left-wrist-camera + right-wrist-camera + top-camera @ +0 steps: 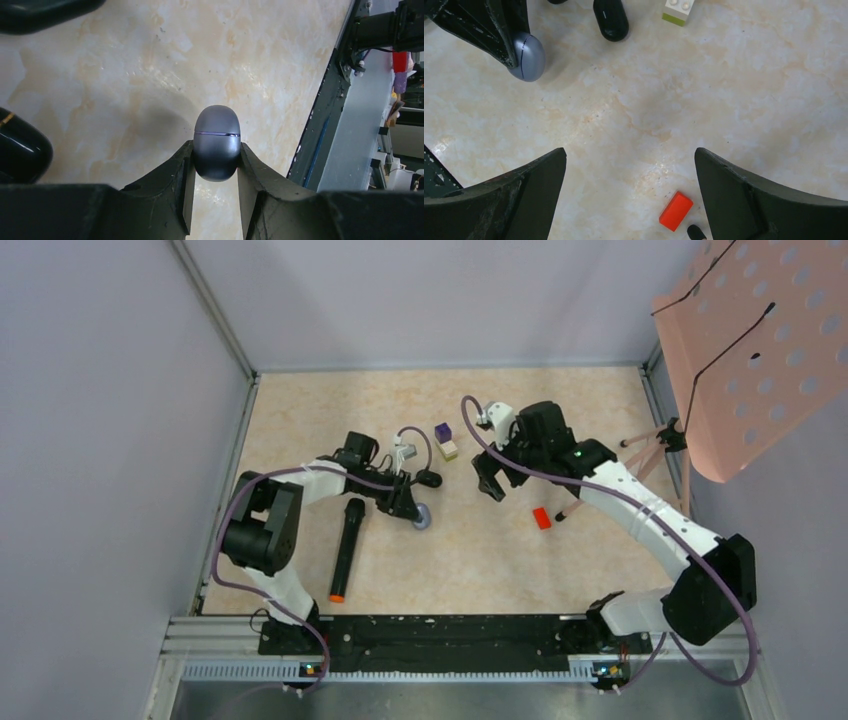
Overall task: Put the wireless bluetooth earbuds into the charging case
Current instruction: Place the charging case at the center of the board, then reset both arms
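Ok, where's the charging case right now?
The charging case is clamped in the left jaws, near the centre of the top view, right of the black microphone and left of the red block.

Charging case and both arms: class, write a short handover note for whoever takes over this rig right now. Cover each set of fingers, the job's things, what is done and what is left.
Left fingers: shut on the grey charging case, pinching its sides.
Right fingers: wide open and empty, over the table near the red block.
Case: lid looks closed along its seam, so the inside cannot be seen.
Earbuds: none clearly visible in any view.
Done: case grasped.
Left: open the case, locate the earbuds, seat them.
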Motion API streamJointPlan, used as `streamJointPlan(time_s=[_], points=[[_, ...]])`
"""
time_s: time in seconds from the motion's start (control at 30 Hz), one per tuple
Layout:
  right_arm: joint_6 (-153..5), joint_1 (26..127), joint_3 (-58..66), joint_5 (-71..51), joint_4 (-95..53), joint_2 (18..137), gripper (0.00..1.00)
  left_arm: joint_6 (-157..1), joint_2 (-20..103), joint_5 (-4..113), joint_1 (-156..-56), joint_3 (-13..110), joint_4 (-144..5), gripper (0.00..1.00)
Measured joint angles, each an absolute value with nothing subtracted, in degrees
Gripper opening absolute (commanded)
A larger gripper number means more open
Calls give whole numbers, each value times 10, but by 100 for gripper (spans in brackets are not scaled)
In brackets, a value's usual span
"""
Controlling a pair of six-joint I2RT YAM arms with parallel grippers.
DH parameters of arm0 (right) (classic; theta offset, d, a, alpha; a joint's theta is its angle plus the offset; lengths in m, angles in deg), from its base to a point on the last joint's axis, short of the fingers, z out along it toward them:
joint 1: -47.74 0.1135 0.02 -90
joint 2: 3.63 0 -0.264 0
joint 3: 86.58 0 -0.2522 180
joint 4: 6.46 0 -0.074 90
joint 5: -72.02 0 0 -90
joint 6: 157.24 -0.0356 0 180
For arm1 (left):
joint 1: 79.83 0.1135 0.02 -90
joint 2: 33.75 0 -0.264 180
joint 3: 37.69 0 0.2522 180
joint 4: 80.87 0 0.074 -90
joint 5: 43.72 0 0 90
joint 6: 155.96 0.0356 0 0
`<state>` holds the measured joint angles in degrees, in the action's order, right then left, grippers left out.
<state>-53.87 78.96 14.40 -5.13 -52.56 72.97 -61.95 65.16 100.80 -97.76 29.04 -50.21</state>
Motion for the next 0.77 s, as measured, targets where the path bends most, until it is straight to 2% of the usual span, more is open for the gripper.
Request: streamJointPlan(time_s=[0.03, 0.1, 0.17, 0.2, 0.23, 0.27, 0.43, 0.57, 0.77], points=[[-540, 787, 144, -51, -524, 728, 99, -619, 660, 1001, -979, 300, -497, 51], [-545, 783, 144, -51, -523, 728, 99, -616, 667, 990, -980, 310, -490, 54], [-556, 778, 143, -56, -524, 728, 99, -612, 670, 959, -980, 330, -473, 63], [-564, 776, 142, -61, -524, 728, 99, -609, 669, 948, -980, 340, -462, 73], [-571, 774, 140, -67, -524, 728, 99, -605, 669, 937, -980, 352, -450, 93], [-579, 773, 138, -75, -521, 728, 99, -598, 669, 926, -980, 368, -433, 98], [-623, 773, 118, -155, -507, 732, 99, -562, 633, 885, -977, 450, -344, 99], [-653, 772, 75, -231, -498, 760, 99, -553, 518, 840, -968, 450, -348, 99], [-669, 772, 57, -278, -476, 772, 98, -595, 301, 689, -965, 358, -531, 99]])
